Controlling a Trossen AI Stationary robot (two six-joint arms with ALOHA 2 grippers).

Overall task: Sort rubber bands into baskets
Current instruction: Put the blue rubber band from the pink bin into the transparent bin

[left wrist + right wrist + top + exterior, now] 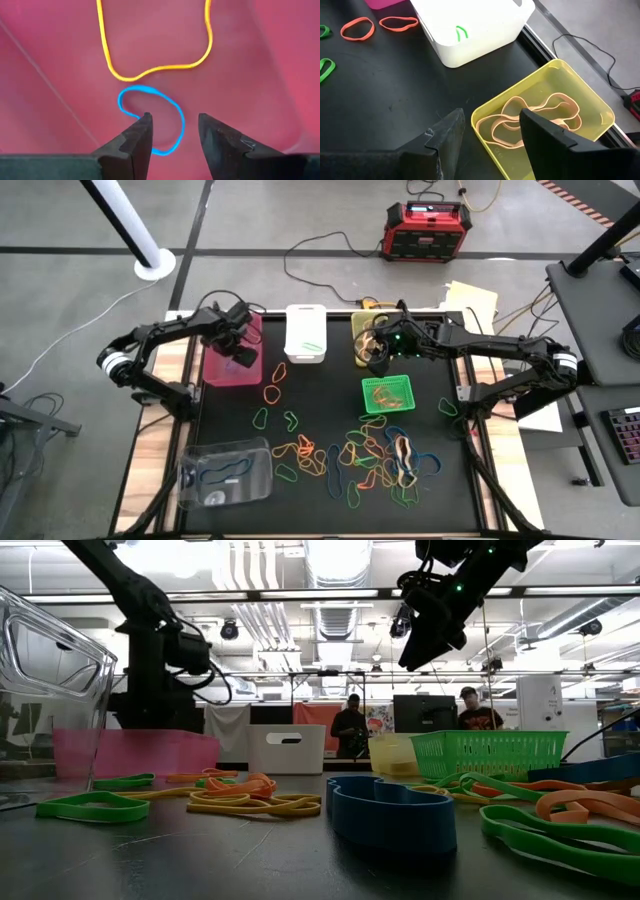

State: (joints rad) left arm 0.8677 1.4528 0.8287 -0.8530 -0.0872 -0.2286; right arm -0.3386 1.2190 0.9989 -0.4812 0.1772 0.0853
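Observation:
My left gripper hangs open over the magenta-pink basket. In the left wrist view its fingers stand apart above a blue rubber band, which lies flat on the basket floor beside a yellow band. My right gripper is open and empty over the yellow-green basket, which holds pale orange bands. Many loose bands lie on the black mat.
The white basket holds a green band. The green mesh basket stands right of centre and the clear basket at the near left. Two orange bands lie near the white basket. People stand in the room behind.

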